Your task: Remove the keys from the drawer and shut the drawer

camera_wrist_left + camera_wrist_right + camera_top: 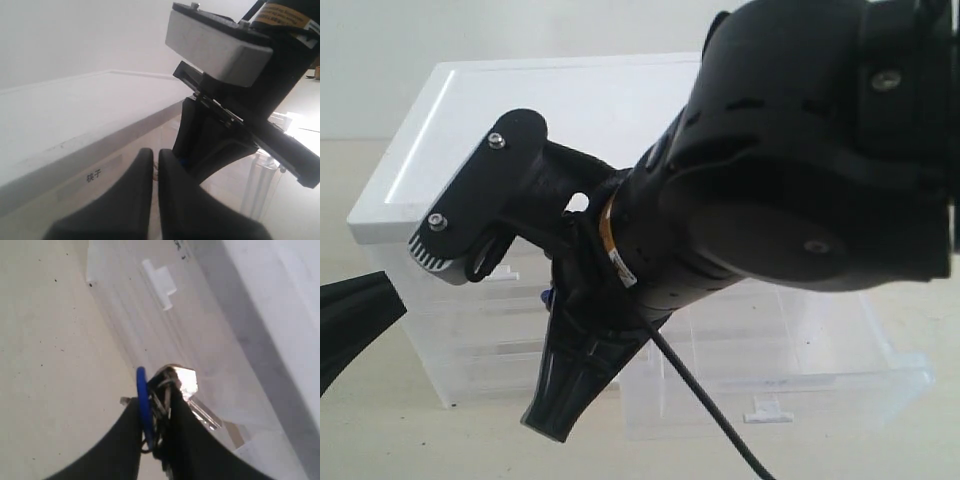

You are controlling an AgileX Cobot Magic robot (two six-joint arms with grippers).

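My right gripper (152, 410) is shut on the keys (172, 385). The blue fob (143, 400) and the silver blades stick out between its fingers. In the exterior view only a blue speck of the keys (549, 296) shows under the right arm, left of the drawer (790, 385). That clear half-width drawer stands pulled out from the cabinet's upper right, with its white tab handle (767, 411) in front. My left gripper (155, 161) is shut with nothing in it. It hangs in front of the cabinet's left side, beside the right gripper (186, 150).
The white-topped clear drawer cabinet (430, 150) fills the back. A closed drawer bears a label with bold black characters (94, 175). Another white tab handle (161, 282) shows on a clear front. The right arm (800, 160) hides much of the exterior view. Beige table (45, 365) lies in front.
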